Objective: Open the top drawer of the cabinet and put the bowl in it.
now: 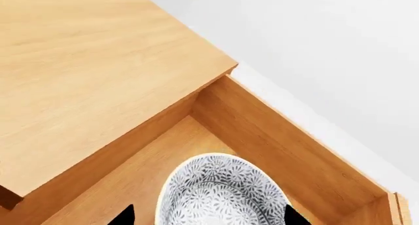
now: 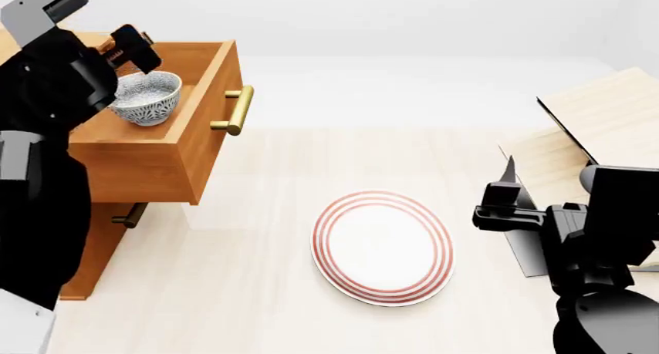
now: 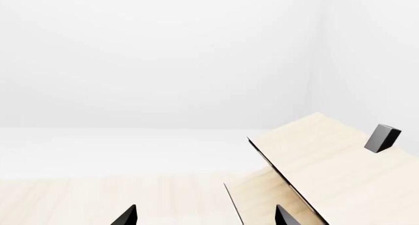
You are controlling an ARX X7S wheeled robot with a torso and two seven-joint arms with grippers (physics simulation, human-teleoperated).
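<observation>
The left fingers [image 2: 129,49] are open and have let go of the bowl [image 2: 147,98] inside the pulled-out top drawer [image 2: 196,107] of the cabinet [image 2: 98,246]. Right fingers [image 2: 507,200] hang empty, spread.

Left claw [image 2: 132,61] raised, open, right claw [image 2: 492,207] low, parted

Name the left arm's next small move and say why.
Probably rise away from the bowl. The top drawer is already pulled out, and the left gripper has released the bowl inside its open box, seemingly on its floor. The left wrist view shows the bowl between the fingertips with the drawer's walls around it. Rising should leave it in place.
</observation>
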